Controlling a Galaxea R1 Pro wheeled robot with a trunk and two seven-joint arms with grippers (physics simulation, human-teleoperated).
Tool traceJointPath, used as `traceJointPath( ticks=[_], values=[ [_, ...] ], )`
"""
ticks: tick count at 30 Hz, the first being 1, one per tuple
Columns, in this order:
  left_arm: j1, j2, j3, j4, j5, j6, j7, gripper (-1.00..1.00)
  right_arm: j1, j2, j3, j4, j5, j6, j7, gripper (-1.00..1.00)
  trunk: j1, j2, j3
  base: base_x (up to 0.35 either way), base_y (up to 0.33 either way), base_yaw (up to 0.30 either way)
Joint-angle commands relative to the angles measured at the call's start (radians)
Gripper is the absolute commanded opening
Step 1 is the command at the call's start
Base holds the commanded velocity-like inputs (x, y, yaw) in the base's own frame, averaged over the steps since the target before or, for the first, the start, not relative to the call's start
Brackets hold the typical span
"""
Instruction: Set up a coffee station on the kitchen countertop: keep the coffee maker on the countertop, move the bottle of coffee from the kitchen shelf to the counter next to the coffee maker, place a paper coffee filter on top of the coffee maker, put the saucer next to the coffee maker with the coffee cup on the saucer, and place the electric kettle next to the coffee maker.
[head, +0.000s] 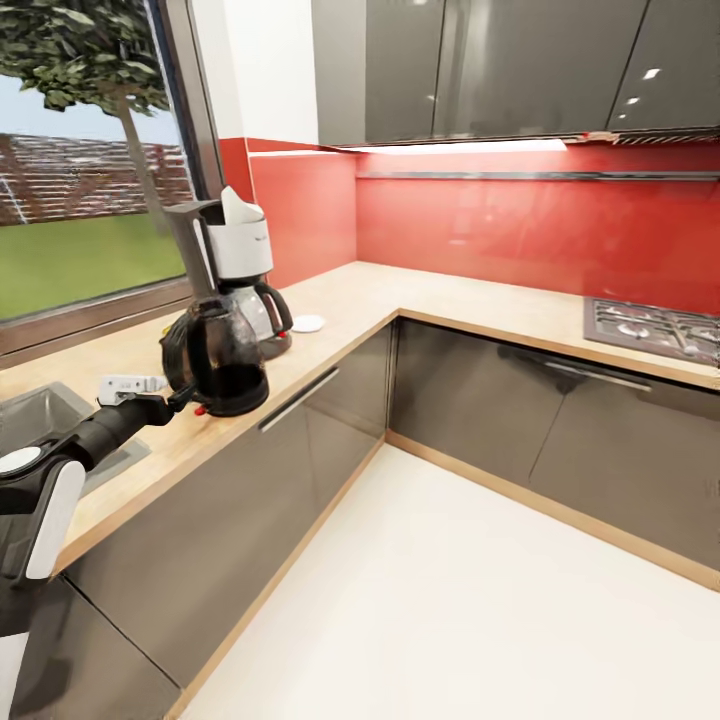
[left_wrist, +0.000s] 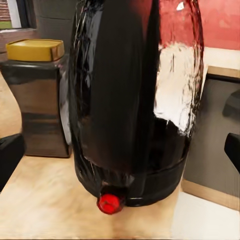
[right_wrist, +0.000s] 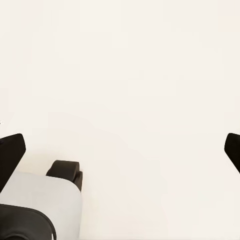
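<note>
The electric kettle (head: 220, 360) stands on the kitchen countertop (head: 420, 300) near its front edge, just in front of the coffee maker (head: 238, 262). A white paper coffee filter (head: 238, 205) pokes up from the coffee maker's top. My left gripper (head: 185, 400) is open at the kettle's base. In the left wrist view the kettle (left_wrist: 130, 100) looms close between the spread fingers (left_wrist: 10, 157), and the bottle of coffee (left_wrist: 37, 95) with its yellow top stands just behind it. The saucer (head: 308, 323) lies beside the carafe. My right gripper (right_wrist: 122, 150) is open over bare white floor. The coffee cup is out of view.
A steel sink (head: 35, 420) is set into the counter by my left arm. A gas hob (head: 655, 330) sits on the far right stretch. Dark grey cabinets run under the L-shaped counter, with white floor (head: 470, 590) in the corner. A window is behind the coffee maker.
</note>
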Motion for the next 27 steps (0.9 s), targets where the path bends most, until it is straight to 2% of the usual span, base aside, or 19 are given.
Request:
traceJointPath(
  ticks=[1,19,27],
  values=[
    [-0.001,0.0,0.001,-0.001,0.007,0.008,-0.002,1.0,0.0,0.001,-0.008,0.0,0.008,-0.003,0.008,1.0,0.0,0.0,-0.001,-0.23,0.001,0.0],
    [-0.001,0.0,0.001,0.0,0.007,0.01,-0.002,1.0,0.0,0.001,-0.008,0.0,0.009,-0.003,0.008,1.0,0.0,0.0,-0.001,-0.136,0.0,0.0],
    [-0.001,0.0,0.0,-0.001,0.009,0.011,-0.003,1.0,0.0,0.001,-0.008,0.0,0.009,-0.003,0.008,1.0,0.0,0.0,-0.001,-0.036,0.0,0.0]
  ],
)
